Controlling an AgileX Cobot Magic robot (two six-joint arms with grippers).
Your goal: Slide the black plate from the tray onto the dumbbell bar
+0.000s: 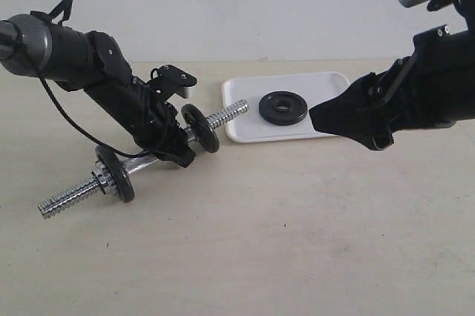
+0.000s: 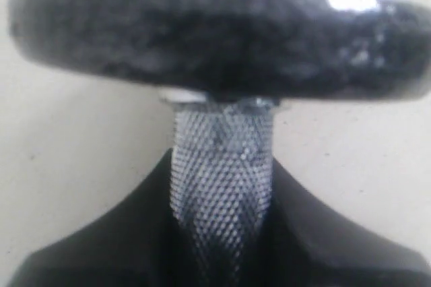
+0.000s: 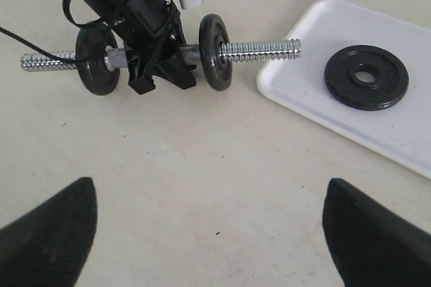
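Facing the black plate [image 3: 366, 77] on the tray [image 3: 316, 24], our right gripper [image 3: 207, 199] gapes empty — left gripper [image 3: 158, 65] clamps the dumbbell bar [image 3: 259, 49].

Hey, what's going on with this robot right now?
The left hand is clamped on the middle of the dumbbell bar, between two discs already threaded on it. The right hand hangs open near the tray, where the black plate lies flat, not yet picked up.
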